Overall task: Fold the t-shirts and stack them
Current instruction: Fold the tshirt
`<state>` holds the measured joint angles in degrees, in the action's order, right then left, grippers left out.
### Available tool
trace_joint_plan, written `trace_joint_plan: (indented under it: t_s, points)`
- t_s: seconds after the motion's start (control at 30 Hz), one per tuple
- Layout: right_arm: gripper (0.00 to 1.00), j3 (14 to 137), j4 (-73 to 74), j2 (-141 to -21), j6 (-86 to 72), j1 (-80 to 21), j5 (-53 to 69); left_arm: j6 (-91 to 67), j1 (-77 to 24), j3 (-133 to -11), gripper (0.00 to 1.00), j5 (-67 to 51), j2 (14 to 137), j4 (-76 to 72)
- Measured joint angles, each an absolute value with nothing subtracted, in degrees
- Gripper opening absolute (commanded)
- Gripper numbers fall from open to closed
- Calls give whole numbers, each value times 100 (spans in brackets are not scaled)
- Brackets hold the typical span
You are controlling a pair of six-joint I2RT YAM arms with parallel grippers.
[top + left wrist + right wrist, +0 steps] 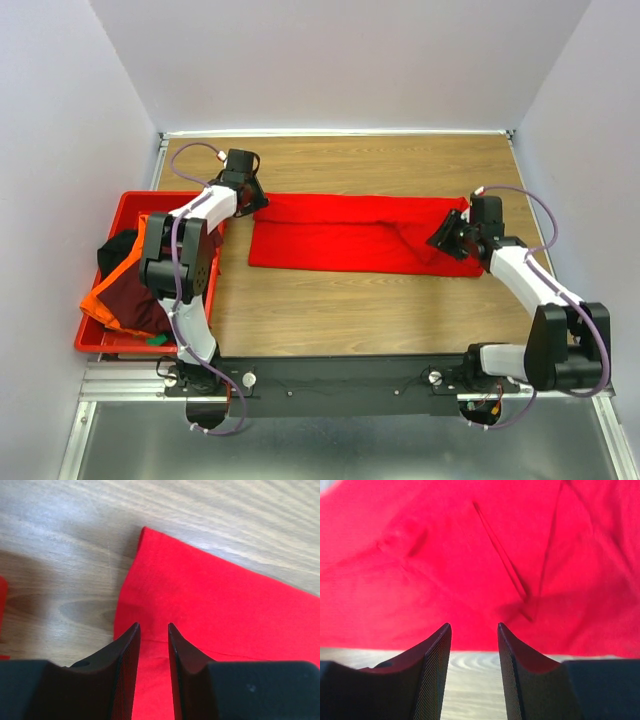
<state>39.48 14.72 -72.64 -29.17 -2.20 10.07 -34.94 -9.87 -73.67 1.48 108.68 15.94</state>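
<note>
Your red t-shirt (pixel 350 235) lies as a long strip on the bench (pixel 350 310), left pincer (pixel 153 626) and right pincer (pixel 474 626) released at its ends, perhaps not touching; next, pinch both corners and fold across.

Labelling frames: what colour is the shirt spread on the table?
Bright red. The shirt shows best in top external.
</note>
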Motion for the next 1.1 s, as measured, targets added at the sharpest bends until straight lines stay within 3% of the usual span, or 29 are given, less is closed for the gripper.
trace_joint_plan:
  t_s: [0.6,1.1]
  points:
    - [48,5802,628,-10007,-3017,-220,314,-3129,-1330,-7273,37,-349,10219,1579]
    - [47,5892,395,-10158,-3002,-600,318,-3041,-1400,-7260,37,-480,10145,1538]
